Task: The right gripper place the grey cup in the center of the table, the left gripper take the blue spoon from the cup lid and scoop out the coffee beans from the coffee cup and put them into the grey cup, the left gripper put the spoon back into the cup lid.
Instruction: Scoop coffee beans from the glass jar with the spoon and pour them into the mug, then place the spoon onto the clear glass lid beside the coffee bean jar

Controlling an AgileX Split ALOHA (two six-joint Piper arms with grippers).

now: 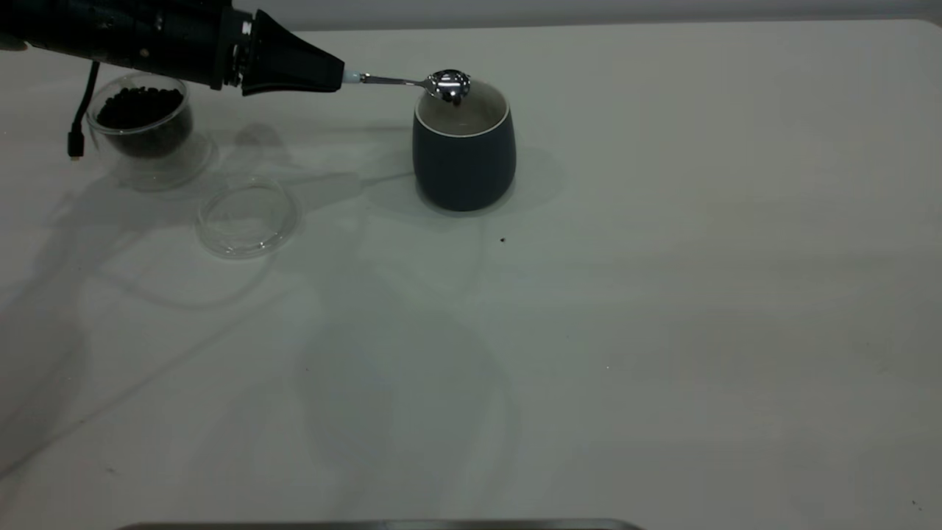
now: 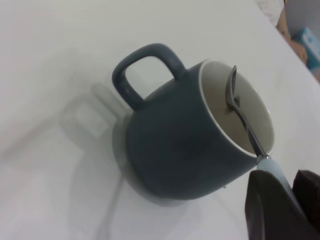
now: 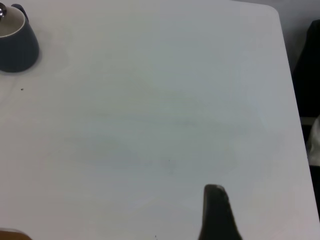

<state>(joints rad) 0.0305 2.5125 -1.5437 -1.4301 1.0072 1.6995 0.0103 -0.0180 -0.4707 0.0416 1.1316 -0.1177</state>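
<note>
The grey cup (image 1: 464, 154) stands upright near the middle of the table (image 1: 662, 309); its loop handle (image 2: 142, 70) shows in the left wrist view. My left gripper (image 1: 335, 76) is shut on the pale handle of the blue spoon (image 1: 401, 81). It holds the shiny bowl (image 2: 232, 90) over the cup's white mouth, turned on its edge. No beans show inside the cup from here. The coffee cup (image 1: 143, 125) with coffee beans (image 1: 140, 103) stands at the far left, under the left arm. The clear cup lid (image 1: 246, 217) lies bare in front of it. My right gripper (image 3: 217, 207) hangs over bare table, far from the cup.
A black cable (image 1: 77, 125) dangles from the left arm beside the coffee cup. A tiny dark speck (image 1: 503, 239) lies on the table in front of the grey cup. The table's edge (image 3: 287, 65) shows in the right wrist view.
</note>
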